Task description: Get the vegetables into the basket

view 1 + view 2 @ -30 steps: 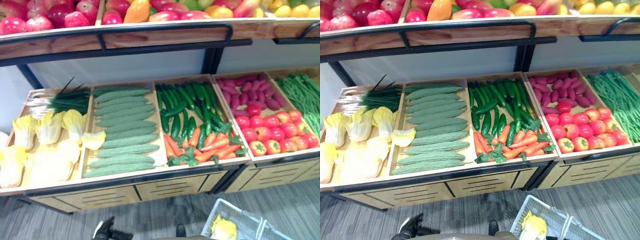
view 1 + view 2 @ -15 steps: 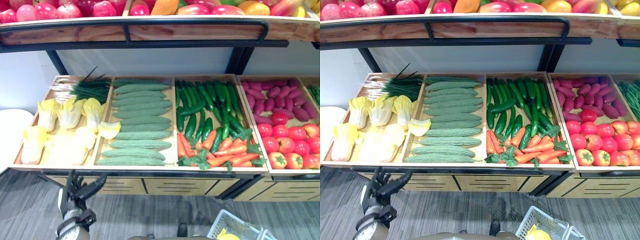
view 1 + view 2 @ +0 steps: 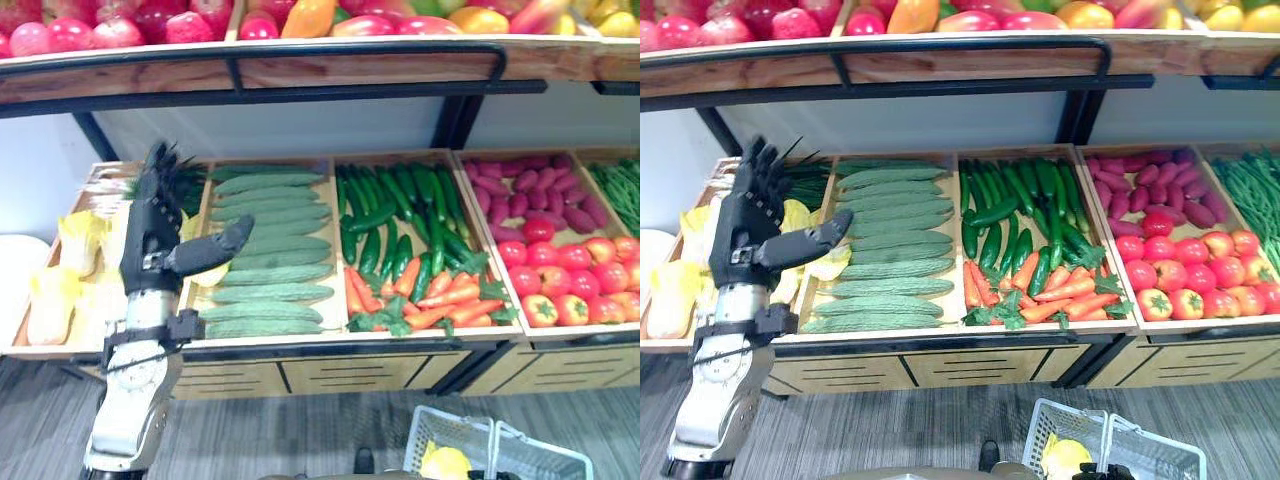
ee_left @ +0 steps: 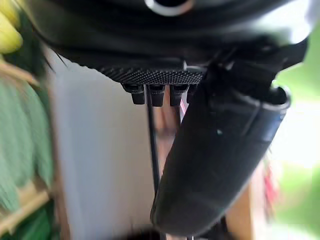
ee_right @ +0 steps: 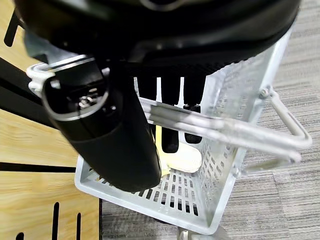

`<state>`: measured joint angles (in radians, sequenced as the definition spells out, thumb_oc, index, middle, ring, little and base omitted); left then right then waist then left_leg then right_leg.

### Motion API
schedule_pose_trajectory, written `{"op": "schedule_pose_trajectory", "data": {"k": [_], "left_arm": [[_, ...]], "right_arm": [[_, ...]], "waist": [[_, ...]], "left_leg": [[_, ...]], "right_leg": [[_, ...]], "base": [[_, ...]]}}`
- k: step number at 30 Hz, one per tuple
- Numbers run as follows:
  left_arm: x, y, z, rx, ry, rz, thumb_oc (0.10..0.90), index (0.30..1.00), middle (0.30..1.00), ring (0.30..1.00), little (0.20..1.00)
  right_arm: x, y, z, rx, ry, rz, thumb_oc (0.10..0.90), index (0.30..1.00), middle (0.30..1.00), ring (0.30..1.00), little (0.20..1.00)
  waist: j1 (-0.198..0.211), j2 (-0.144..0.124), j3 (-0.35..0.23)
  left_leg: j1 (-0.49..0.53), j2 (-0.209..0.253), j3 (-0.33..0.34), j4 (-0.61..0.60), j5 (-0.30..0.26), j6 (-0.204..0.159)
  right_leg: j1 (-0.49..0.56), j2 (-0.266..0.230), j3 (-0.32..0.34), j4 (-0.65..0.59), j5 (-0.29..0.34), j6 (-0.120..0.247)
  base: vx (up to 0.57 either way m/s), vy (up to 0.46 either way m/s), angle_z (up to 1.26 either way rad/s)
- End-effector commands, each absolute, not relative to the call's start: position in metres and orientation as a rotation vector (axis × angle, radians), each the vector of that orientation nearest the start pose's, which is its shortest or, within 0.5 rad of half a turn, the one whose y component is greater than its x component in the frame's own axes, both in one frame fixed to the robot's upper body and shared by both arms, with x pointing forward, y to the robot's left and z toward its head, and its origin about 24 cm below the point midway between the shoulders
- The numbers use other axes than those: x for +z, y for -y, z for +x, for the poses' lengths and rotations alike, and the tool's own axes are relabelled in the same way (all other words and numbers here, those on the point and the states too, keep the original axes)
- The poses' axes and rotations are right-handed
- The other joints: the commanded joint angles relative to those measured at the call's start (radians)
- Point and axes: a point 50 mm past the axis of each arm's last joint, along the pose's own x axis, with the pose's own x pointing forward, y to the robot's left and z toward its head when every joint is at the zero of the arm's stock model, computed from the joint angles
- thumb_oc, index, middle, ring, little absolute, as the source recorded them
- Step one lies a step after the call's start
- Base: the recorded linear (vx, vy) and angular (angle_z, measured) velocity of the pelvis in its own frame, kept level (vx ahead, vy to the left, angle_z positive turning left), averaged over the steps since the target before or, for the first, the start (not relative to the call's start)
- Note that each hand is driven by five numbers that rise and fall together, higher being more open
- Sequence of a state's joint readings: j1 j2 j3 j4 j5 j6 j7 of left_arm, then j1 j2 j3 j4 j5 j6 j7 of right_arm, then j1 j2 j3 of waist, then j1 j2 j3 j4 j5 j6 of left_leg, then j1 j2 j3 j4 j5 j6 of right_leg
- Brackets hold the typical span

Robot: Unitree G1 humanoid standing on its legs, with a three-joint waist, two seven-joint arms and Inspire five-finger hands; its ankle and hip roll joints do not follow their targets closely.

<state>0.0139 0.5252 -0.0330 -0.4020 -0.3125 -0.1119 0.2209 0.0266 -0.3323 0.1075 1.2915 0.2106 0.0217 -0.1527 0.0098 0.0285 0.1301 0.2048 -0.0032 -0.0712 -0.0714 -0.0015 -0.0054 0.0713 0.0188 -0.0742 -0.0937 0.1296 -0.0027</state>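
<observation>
The display stand (image 3: 300,345) holds wooden trays of vegetables under a shelf of fruit (image 3: 300,20). From the left hand (image 3: 755,225) outward lie the cabbages (image 3: 55,300) just below and beside its fingers, then the pale green cucumbers (image 3: 880,245) off its thumb side, then dark cucumbers (image 3: 1015,215) and carrots (image 3: 1040,295), then tomatoes (image 3: 1190,270) and purple sweet potatoes (image 3: 1160,190), with green beans farthest away. The left hand is raised in front of the cabbage tray, its fingers (image 3: 760,165) straight and spread, thumb jutting toward the pale cucumbers, holding nothing. Those cucumbers lie crosswise to the raised fingers, long axes running side to side along the tray. This hand is clearly the nearer one. The right hand (image 5: 125,120) curls round the handle of the white basket (image 3: 1110,455), which hangs low near the floor and already holds a yellowish item (image 3: 1065,455). No writing can be made out.
</observation>
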Motion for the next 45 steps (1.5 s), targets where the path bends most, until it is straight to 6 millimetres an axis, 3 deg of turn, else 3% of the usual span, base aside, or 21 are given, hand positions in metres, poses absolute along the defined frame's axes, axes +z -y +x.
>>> {"op": "schedule_pose_trajectory", "data": {"k": [1, 7, 12, 14, 19, 22, 24, 26, 27, 30, 37, 38, 45], "left_arm": [[0.190, -0.176, 0.238, -0.125, 0.676, 0.224, 0.900, 1.000, 1.000, 1.000, 1.000], [0.194, -0.145, 0.271, -0.247, 0.668, 0.381, 0.900, 1.000, 1.000, 1.000, 1.000], [0.165, -0.119, 0.314, -0.296, 0.513, 0.569, 0.900, 1.000, 1.000, 1.000, 1.000], [0.163, -0.113, 0.326, -0.282, 0.512, 0.657, 0.900, 1.000, 1.000, 1.000, 1.000], [0.132, -0.113, 0.356, -0.239, 0.363, 0.875, 0.900, 1.000, 1.000, 1.000, 1.000], [0.124, -0.116, 0.363, -0.235, 0.333, 0.984, 0.900, 1.000, 1.000, 1.000, 1.000], [0.110, -0.126, 0.371, -0.232, 0.272, 1.147, 0.900, 1.000, 1.000, 1.000, 1.000], [0.103, -0.129, 0.372, -0.240, 0.251, 1.226, 0.900, 1.000, 1.000, 1.000, 1.000], [0.085, -0.136, 0.375, -0.255, 0.165, 1.331, 0.900, 1.000, 1.000, 1.000, 1.000], [0.067, -0.146, 0.375, -0.281, 0.070, 1.436, 0.900, 1.000, 1.000, 1.000, 1.000], [0.042, -0.153, 0.368, -0.325, -0.022, 1.537, 0.900, 1.000, 1.000, 1.000, 1.000], [0.037, -0.155, 0.366, -0.334, -0.050, 1.528, 0.400, 0.300, 0.300, 0.300, 0.300], [0.028, -0.166, 0.362, -0.321, -0.116, 1.512, 0.400, 0.300, 0.300, 0.300, 0.300]], "right_arm": [[-0.146, 0.286, 0.091, -0.334, -1.233, -0.347, 0.400, 0.300, 0.300, 0.300, 0.300], [-0.142, 0.286, 0.110, -0.288, -1.197, -0.393, 0.400, 0.300, 0.300, 0.300, 0.300], [-0.141, 0.288, 0.109, -0.293, -1.201, -0.402, 0.400, 0.300, 0.300, 0.300, 0.300], [-0.141, 0.289, 0.110, -0.297, -1.195, -0.404, 0.400, 0.300, 0.300, 0.300, 0.300], [-0.139, 0.297, 0.106, -0.323, -1.199, -0.427, 0.400, 0.300, 0.300, 0.300, 0.300], [-0.138, 0.299, 0.104, -0.335, -1.198, -0.423, 0.400, 0.300, 0.300, 0.300, 0.300], [-0.138, 0.302, 0.099, -0.348, -1.198, -0.423, 0.400, 0.300, 0.300, 0.300, 0.300], [-0.138, 0.302, 0.098, -0.349, -1.198, -0.422, 0.400, 0.300, 0.300, 0.300, 0.300], [-0.138, 0.304, 0.098, -0.349, -1.195, -0.430, 0.400, 0.300, 0.300, 0.300, 0.300], [-0.137, 0.304, 0.099, -0.345, -1.187, -0.436, 0.400, 0.300, 0.300, 0.300, 0.300], [-0.136, 0.304, 0.102, -0.345, -1.168, -0.434, 0.400, 0.300, 0.300, 0.300, 0.300], [-0.136, 0.302, 0.104, -0.338, -1.166, -0.430, 0.400, 0.300, 0.300, 0.300, 0.300], [-0.135, 0.302, 0.109, -0.328, -1.150, -0.436, 0.400, 0.300, 0.300, 0.300, 0.300]], "waist": [[-0.030, -0.013, -0.058], [-0.078, 0.037, -0.068], [-0.142, 0.084, -0.067], [-0.160, 0.100, -0.060], [-0.205, 0.144, -0.050], [-0.218, 0.153, -0.049], [-0.239, 0.162, -0.048], [-0.245, 0.164, -0.048], [-0.256, 0.167, -0.049], [-0.268, 0.171, -0.048], [-0.284, 0.183, -0.048], [-0.287, 0.187, -0.048], [-0.299, 0.205, -0.042]], "left_leg": [[-0.037, -0.005, 0.003, -0.016, -0.007, -0.046], [-0.028, -0.003, 0.041, -0.016, -0.008, -0.049], [-0.029, -0.002, 0.067, -0.016, -0.005, -0.055], [-0.030, -0.002, 0.079, -0.016, -0.003, -0.056], [-0.025, -0.004, 0.115, -0.016, -0.009, -0.057], [-0.022, -0.002, 0.124, -0.016, -0.010, -0.059], [-0.019, 0.000, 0.136, -0.016, -0.012, -0.061], [-0.018, 0.000, 0.141, -0.016, -0.012, -0.061], [-0.017, 0.001, 0.153, -0.016, -0.013, -0.062], [-0.014, 0.003, 0.168, -0.016, -0.015, -0.062], [-0.007, 0.002, 0.191, -0.016, -0.020, -0.062], [-0.006, 0.001, 0.198, -0.016, -0.022, -0.062], [-0.008, -0.001, 0.215, -0.016, -0.023, -0.063]], "right_leg": [[0.080, -0.028, 0.048, 0.015, -0.145, 0.061], [0.076, -0.033, 0.082, 0.013, -0.140, 0.066], [0.070, -0.038, 0.101, 0.006, -0.135, 0.071], [0.065, -0.040, 0.110, 0.008, -0.135, 0.073], [0.057, -0.044, 0.133, 0.006, -0.135, 0.081], [0.055, -0.044, 0.137, 0.006, -0.135, 0.083], [0.056, -0.044, 0.142, 0.006, -0.138, 0.087], [0.057, -0.044, 0.145, 0.006, -0.139, 0.088], [0.055, -0.042, 0.151, 0.006, -0.138, 0.089], [0.055, -0.040, 0.162, 0.006, -0.139, 0.089], [0.055, -0.039, 0.174, 0.006, -0.138, 0.092], [0.054, -0.039, 0.178, 0.006, -0.138, 0.092], [0.044, -0.040, 0.191, 0.006, -0.133, 0.093]], "base": [[0.00, -0.017, -0.31], [0.00, 0.000, -0.22], [-0.02, -0.001, -0.12], [-0.01, -0.001, -0.09], [0.00, 0.010, -0.17], [0.01, -0.007, -0.17], [0.02, -0.015, -0.13], [0.01, -0.006, -0.06], [0.03, -0.015, -0.11], [0.02, -0.013, -0.13], [0.01, 0.004, -0.08], [0.01, 0.007, -0.04], [0.00, 0.010, -0.07]]}}
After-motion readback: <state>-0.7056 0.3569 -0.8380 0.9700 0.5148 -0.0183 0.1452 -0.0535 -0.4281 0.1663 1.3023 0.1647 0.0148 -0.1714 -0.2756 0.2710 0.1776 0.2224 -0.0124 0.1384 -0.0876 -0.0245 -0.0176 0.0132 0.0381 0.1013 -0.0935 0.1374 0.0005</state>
